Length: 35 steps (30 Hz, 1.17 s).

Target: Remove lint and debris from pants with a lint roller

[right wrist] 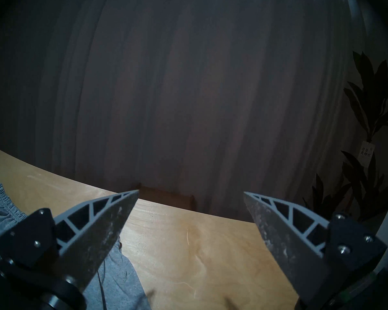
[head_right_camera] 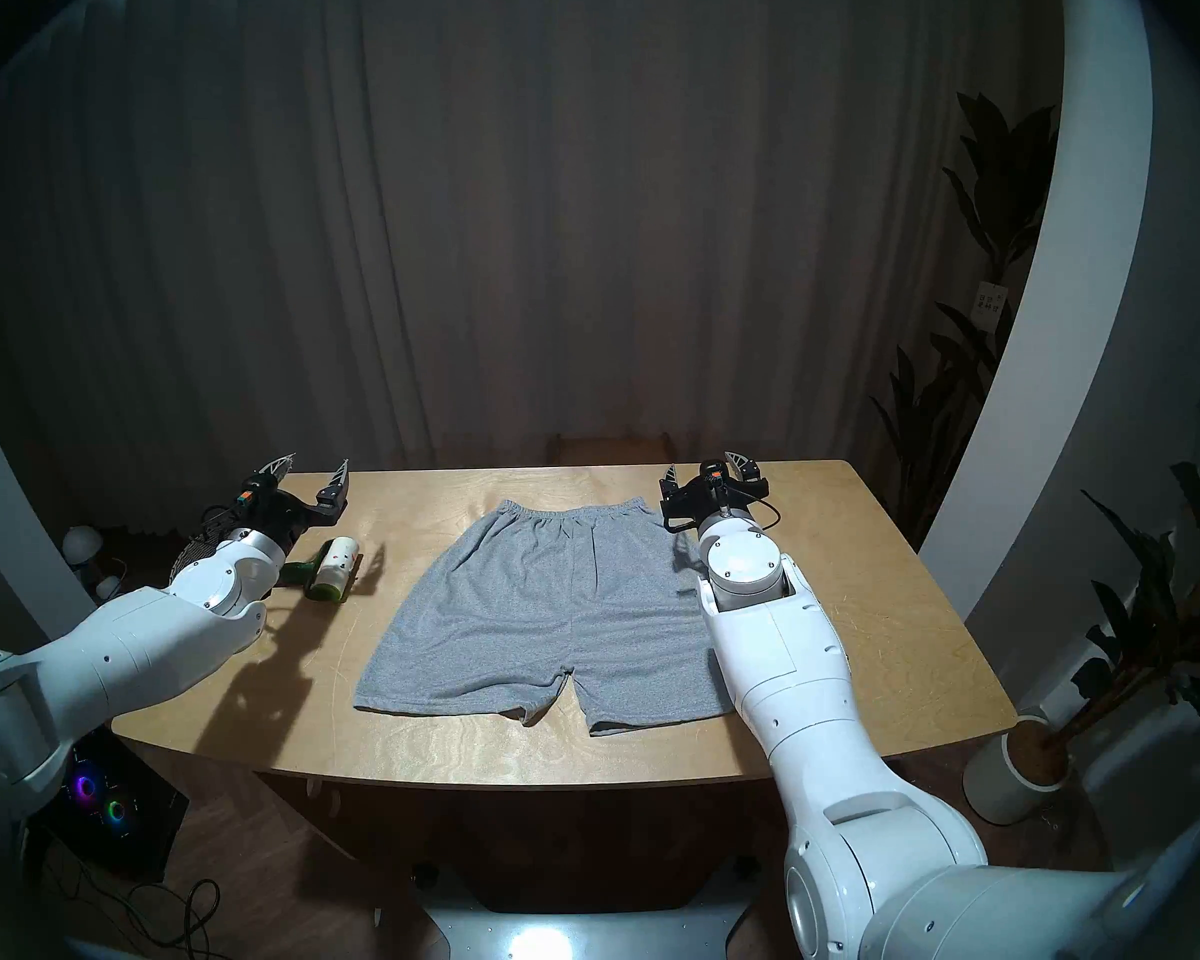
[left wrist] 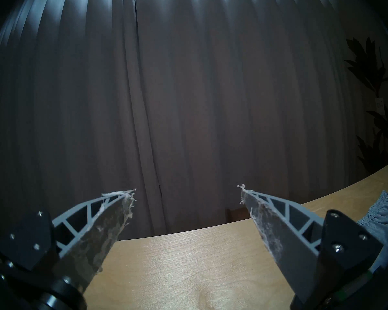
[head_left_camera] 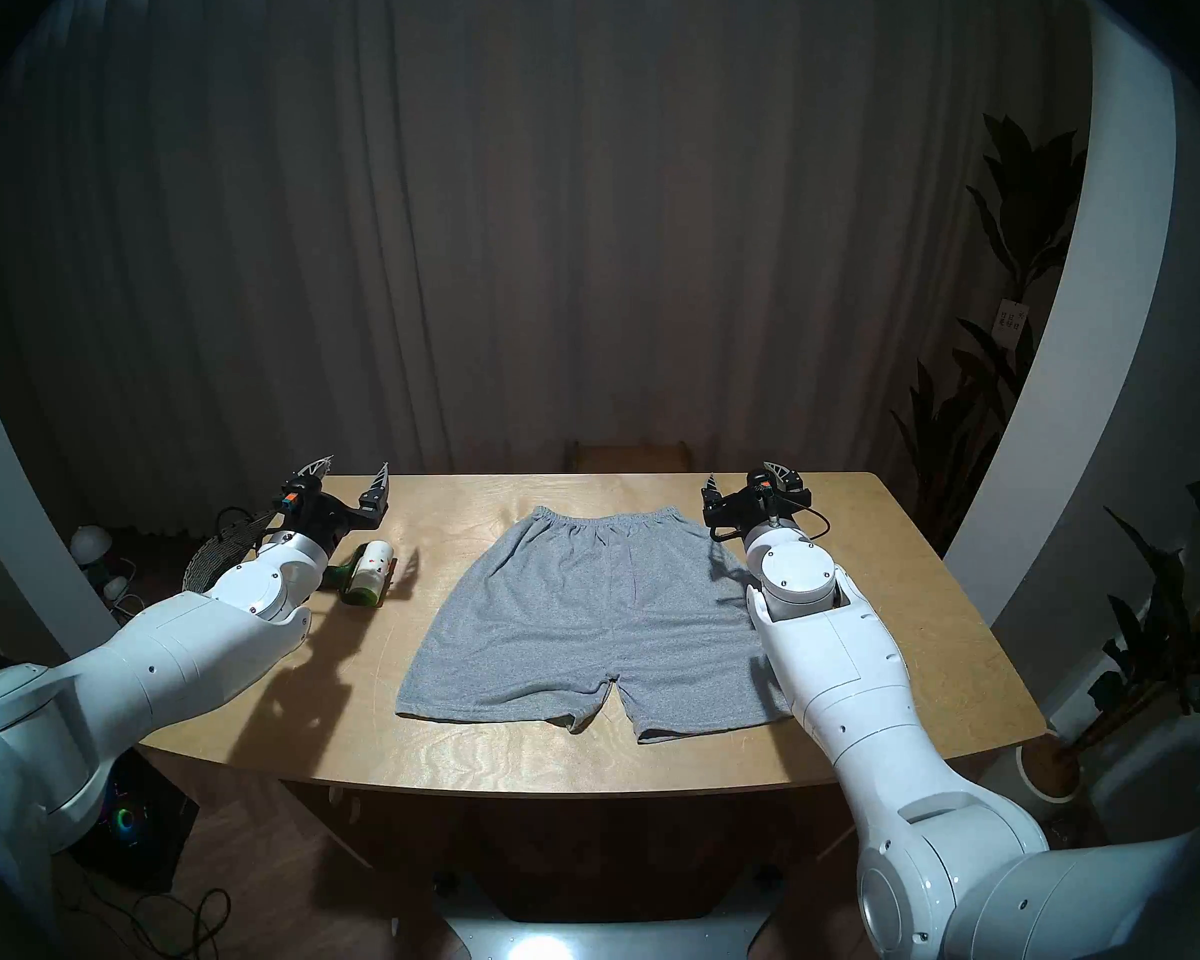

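The room is dim. Light falls from above onto the desk (head_left_camera: 895, 577), which shines pale, and each arm throws a dark shadow beside it. The curtain (head_left_camera: 583, 210) stays dark. The right wrist view is dim; all views bend at dark edges.

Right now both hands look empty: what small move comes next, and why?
Probably draw the open left hand back and down onto the lint roller. The roller lies untouched on the table, just nearer than that hand, left of the grey shorts, and nothing is held yet.
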Motion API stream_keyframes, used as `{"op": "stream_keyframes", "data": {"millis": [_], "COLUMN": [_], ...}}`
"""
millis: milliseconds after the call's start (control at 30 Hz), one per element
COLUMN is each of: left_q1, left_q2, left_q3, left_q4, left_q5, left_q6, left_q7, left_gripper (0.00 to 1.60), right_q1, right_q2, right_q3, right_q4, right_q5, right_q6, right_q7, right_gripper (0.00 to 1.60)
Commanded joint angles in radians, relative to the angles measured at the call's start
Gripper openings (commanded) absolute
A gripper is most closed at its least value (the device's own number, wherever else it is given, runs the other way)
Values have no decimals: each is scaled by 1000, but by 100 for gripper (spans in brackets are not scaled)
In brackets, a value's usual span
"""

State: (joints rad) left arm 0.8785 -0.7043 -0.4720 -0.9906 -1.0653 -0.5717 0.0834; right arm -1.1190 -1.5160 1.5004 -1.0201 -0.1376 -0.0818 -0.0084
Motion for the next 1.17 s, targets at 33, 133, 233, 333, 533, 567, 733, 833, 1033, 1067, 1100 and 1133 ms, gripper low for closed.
{"op": "stream_keyframes", "data": {"millis": [33,133,233,333,533,567,733,833,1033,1067,1100,1133], "left_q1": [-30,-31,-31,-31,-31,-31,-31,-31,-31,-31,-31,-31], "left_q2": [11,12,12,13,13,13,13,12,12,12,12,12], "left_q3": [-19,-20,-22,-23,-25,-25,-25,-25,-25,-25,-25,-25], "left_q4": [-10,-10,-11,-11,-10,-9,-8,-7,-7,-7,-7,-7], "left_q5": [-21,-26,-30,-33,-38,-38,-40,-41,-41,-41,-41,-41], "left_q6": [17,23,28,31,33,32,31,31,31,31,31,31], "left_q7": [-25,-31,-37,-42,-49,-50,-53,-54,-56,-56,-56,-56], "left_gripper": [160,160,160,160,160,160,160,160,160,160,160,160], "right_q1": [91,100,109,116,126,128,132,134,137,137,138,138], "right_q2": [-3,-3,-3,-3,-4,-4,-4,-5,-5,-5,-5,-5], "right_q3": [10,13,15,17,20,20,22,22,24,24,24,24], "right_q4": [51,72,91,107,129,132,143,147,154,154,156,156], "right_q5": [45,52,57,60,64,65,66,66,65,65,65,65], "right_q6": [-100,-123,-144,-162,-188,-191,-205,-211,-219,-219,-221,-222], "right_q7": [58,70,78,85,93,94,97,99,100,100,101,101], "right_gripper": [160,160,160,160,160,160,160,160,160,160,160,160]}}
